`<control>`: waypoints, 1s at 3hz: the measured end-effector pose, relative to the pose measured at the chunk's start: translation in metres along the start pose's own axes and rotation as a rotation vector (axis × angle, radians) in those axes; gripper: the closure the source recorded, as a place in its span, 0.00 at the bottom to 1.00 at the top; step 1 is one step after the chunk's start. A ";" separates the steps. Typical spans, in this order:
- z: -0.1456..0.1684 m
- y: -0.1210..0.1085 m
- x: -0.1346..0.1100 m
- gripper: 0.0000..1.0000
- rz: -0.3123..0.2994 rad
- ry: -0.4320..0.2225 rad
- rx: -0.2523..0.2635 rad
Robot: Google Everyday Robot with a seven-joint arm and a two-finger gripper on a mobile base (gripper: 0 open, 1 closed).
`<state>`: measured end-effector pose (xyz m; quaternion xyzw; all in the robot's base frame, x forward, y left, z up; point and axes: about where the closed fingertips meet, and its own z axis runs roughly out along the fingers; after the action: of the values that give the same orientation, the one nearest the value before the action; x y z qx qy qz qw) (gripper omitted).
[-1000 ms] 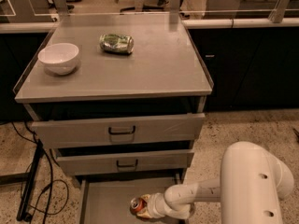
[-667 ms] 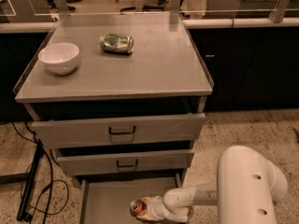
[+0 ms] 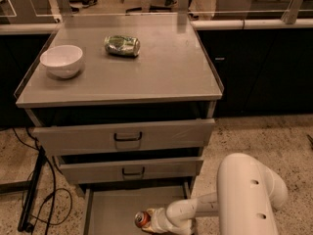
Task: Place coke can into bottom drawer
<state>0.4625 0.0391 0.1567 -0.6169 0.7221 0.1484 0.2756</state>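
Observation:
The coke can (image 3: 142,220) lies tilted on its side, silver top facing left, low inside the open bottom drawer (image 3: 110,209), a flat grey tray pulled out under the two upper drawers. My gripper (image 3: 152,221) is at the end of the white arm (image 3: 195,210) that reaches in from the right. It is right against the can's right side, down in the drawer. The can's red body is mostly hidden by the gripper.
A white bowl (image 3: 61,60) and a dented green-and-silver can (image 3: 122,45) sit on the cabinet top (image 3: 161,72). The two upper drawers (image 3: 127,137) with black handles stick out slightly above the bottom one. Black cables (image 3: 41,199) lie on the floor at the left.
The arm has shifted a little to the left and lower in the drawer, with the can still at the gripper. The bowl and the green can have not moved.

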 end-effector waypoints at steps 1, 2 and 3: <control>0.000 0.000 0.000 0.81 0.000 0.000 0.001; 0.000 0.000 0.000 0.57 0.000 0.000 0.001; 0.000 0.000 0.000 0.34 0.000 0.000 0.001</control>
<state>0.4627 0.0391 0.1567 -0.6169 0.7222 0.1480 0.2757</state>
